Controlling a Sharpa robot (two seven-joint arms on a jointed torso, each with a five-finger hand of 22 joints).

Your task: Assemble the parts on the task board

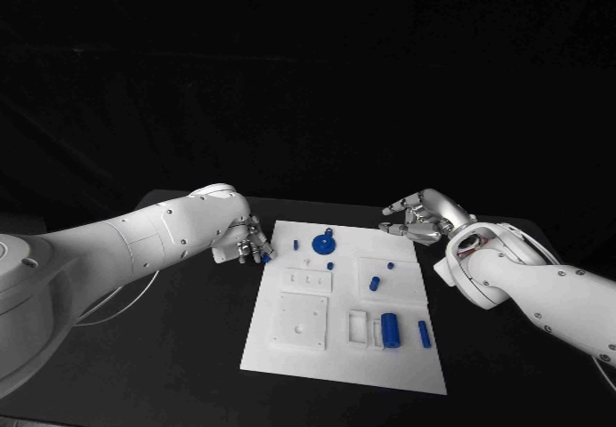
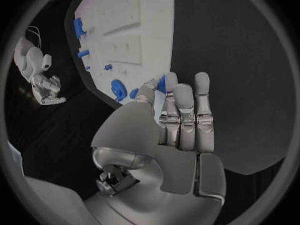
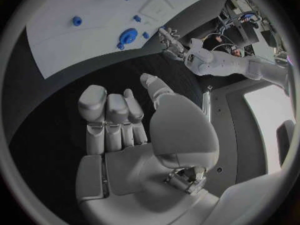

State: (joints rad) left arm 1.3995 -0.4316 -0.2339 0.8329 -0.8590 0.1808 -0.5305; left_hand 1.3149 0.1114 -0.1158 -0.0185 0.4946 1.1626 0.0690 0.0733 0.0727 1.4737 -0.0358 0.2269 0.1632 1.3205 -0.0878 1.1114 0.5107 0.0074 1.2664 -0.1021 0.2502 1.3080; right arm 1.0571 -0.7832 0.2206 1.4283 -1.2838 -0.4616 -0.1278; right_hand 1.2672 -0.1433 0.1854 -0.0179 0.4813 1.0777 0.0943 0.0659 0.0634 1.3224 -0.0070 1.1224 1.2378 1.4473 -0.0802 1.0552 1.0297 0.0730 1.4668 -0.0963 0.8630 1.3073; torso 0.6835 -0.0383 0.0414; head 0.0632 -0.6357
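Here, left robot hand [image 1: 247, 242] pinching blue part [image 2: 161, 84] at task board [image 1: 404, 374] edge

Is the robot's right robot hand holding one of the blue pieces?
No. The right robot hand hangs over the black table beside the white task board, its fingers bare with nothing in them.

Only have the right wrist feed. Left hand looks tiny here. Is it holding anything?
Observer: Yes. The left hand pinches a small blue part between thumb and fingers, at the task board edge.
Operator: What's on the board's near end? It's cut off for me.
Observer: A thick blue cylinder lies next to the white holders, with a slimmer blue pin beside it toward the right edge.
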